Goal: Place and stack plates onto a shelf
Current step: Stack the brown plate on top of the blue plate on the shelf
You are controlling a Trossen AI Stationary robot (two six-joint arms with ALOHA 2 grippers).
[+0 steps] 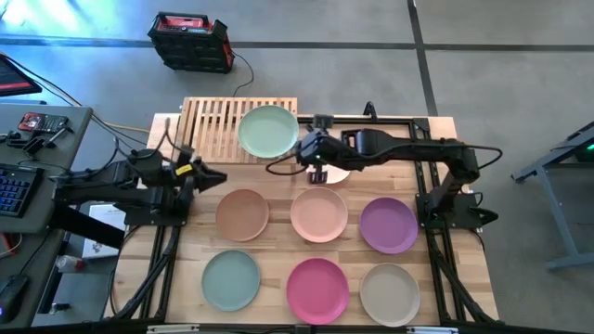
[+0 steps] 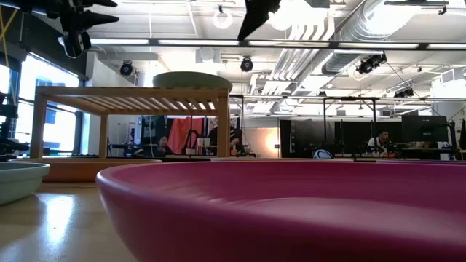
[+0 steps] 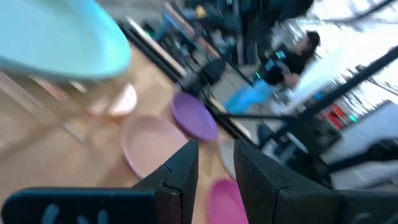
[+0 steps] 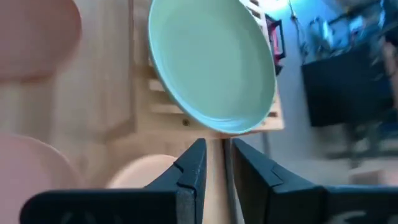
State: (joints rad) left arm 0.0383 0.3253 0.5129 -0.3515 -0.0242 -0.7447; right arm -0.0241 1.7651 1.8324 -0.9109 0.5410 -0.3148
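Observation:
A sage green plate (image 1: 268, 131) lies flat on the right part of the slatted wooden shelf (image 1: 212, 130); the low view shows it on the shelf top (image 2: 193, 78). My right gripper (image 1: 297, 158) hangs in the air just off the plate's near right rim, its fingers (image 4: 193, 163) a narrow gap apart with nothing between them. A pale peach plate (image 1: 340, 174) lies on the table under that arm. My left gripper (image 1: 219, 178) hovers left of the brown plate (image 1: 242, 214), open and empty.
On the table lie a brown plate, a pink plate (image 1: 319, 214) and a purple plate (image 1: 388, 224), and nearer the front teal (image 1: 231, 280), magenta (image 1: 317, 290) and beige (image 1: 390, 294) plates. The shelf's left half (image 1: 209, 125) is bare slats. People sit in the room beyond.

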